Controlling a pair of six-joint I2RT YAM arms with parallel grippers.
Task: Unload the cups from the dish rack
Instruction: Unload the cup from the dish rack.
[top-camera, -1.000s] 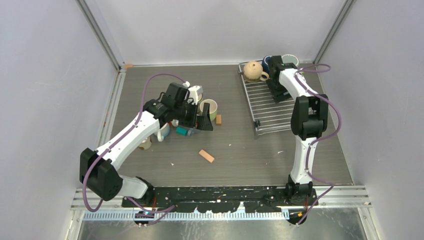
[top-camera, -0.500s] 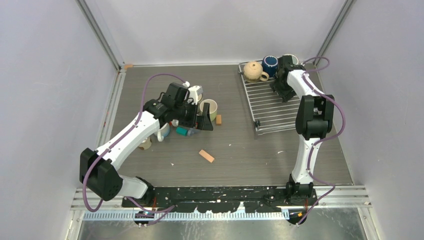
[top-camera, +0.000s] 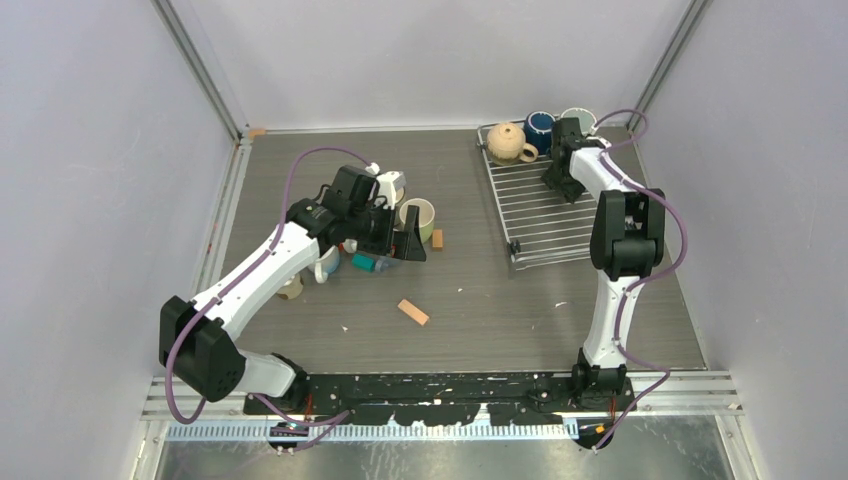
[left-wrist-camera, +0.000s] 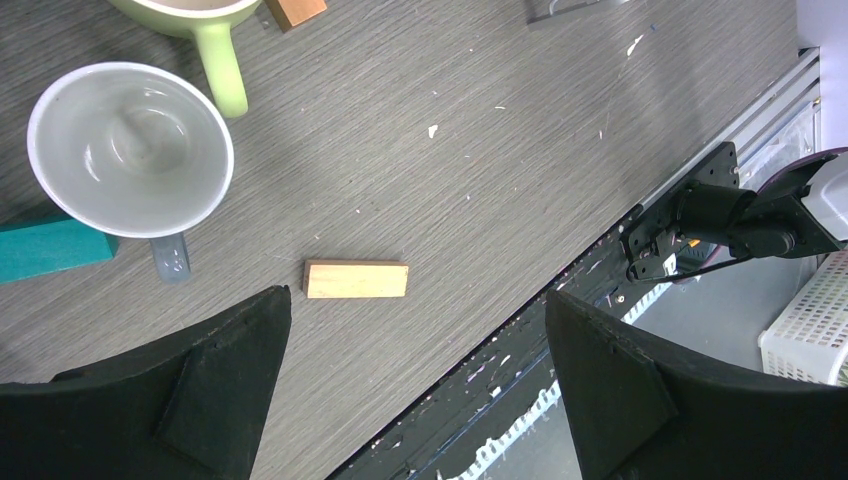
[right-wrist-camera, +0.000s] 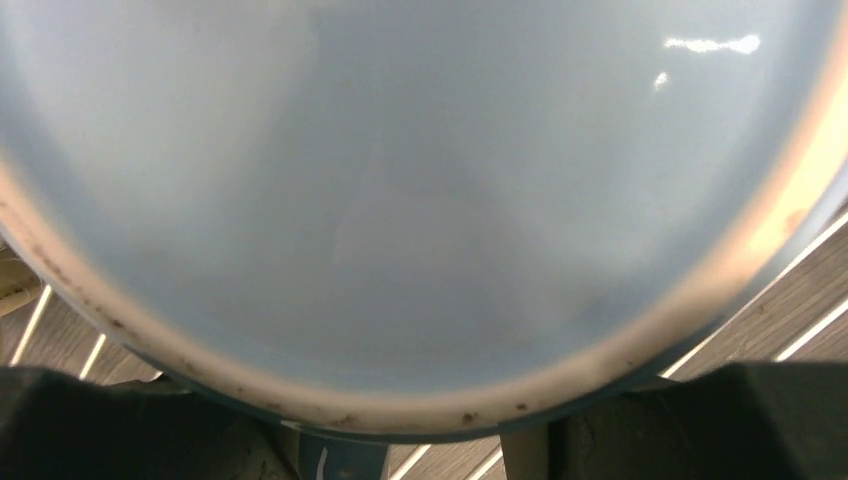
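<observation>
The dish rack (top-camera: 545, 218) lies at the back right with a tan cup (top-camera: 507, 141), a navy cup (top-camera: 541, 126) and a pale blue cup (top-camera: 581, 117) along its far edge. My right gripper (top-camera: 567, 138) is at the pale blue cup. In the right wrist view that cup's upturned underside fills the picture. Its blue handle stub (right-wrist-camera: 340, 462) sits between the jaws of my right gripper (right-wrist-camera: 405, 445), with a gap on the right side. My left gripper (left-wrist-camera: 418, 385) hangs open and empty over the table, near a white cup (left-wrist-camera: 130, 150) and a lime green cup (top-camera: 417, 213).
Near my left gripper (top-camera: 405, 245) lie a wooden block (left-wrist-camera: 356, 279), a teal block (left-wrist-camera: 50, 250) and a small orange block (top-camera: 437, 238). More cups stand at left, one white (top-camera: 391, 185) and one small and tan (top-camera: 290, 288). Frame posts and walls close the back corners.
My right gripper has moved a little way along the back of the rack, onto the pale blue cup, and its jaws have narrowed. The left arm has not moved.
</observation>
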